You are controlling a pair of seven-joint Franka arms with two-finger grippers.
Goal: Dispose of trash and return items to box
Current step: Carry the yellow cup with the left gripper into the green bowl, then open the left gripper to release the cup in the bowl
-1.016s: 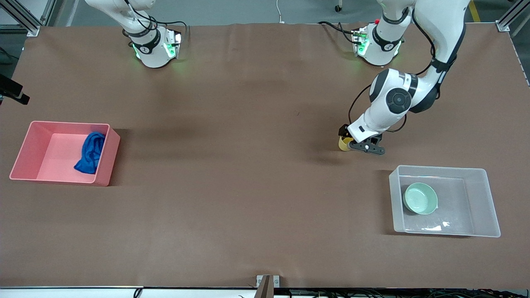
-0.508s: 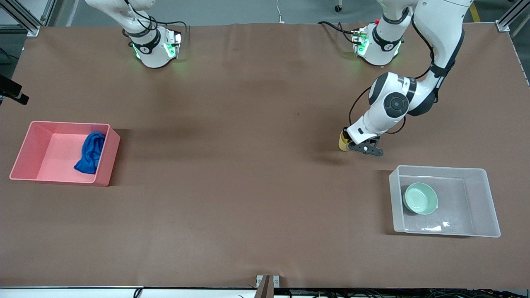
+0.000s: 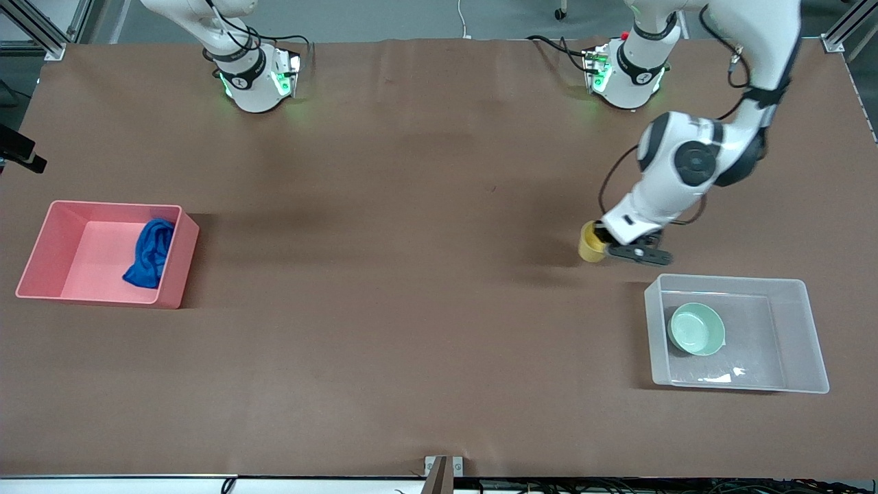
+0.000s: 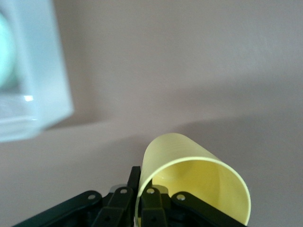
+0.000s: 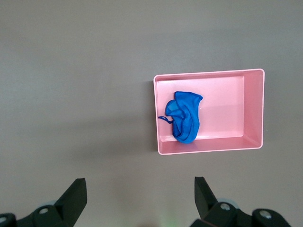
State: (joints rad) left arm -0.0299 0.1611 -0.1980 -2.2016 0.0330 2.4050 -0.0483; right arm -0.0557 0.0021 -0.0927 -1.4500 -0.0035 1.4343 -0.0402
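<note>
The clear box (image 3: 802, 336) holds the green bowl (image 3: 696, 329); the pink bin (image 3: 41, 250) holds the blue rag (image 3: 149, 254). The left hand (image 3: 603, 248), pinching the yellow cup (image 3: 590, 243), has shifted toward the box. The right hand (image 5: 139, 201) waits spread, unseen in the front view.

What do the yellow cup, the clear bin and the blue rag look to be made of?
Yellow cup: likely thin plastic, with a smooth matte wall and an even rim.
Clear bin: translucent plastic, probably rigid; the table shows through its glossy walls.
Blue rag: soft cloth, crumpled in folds, with a thin string.
</note>
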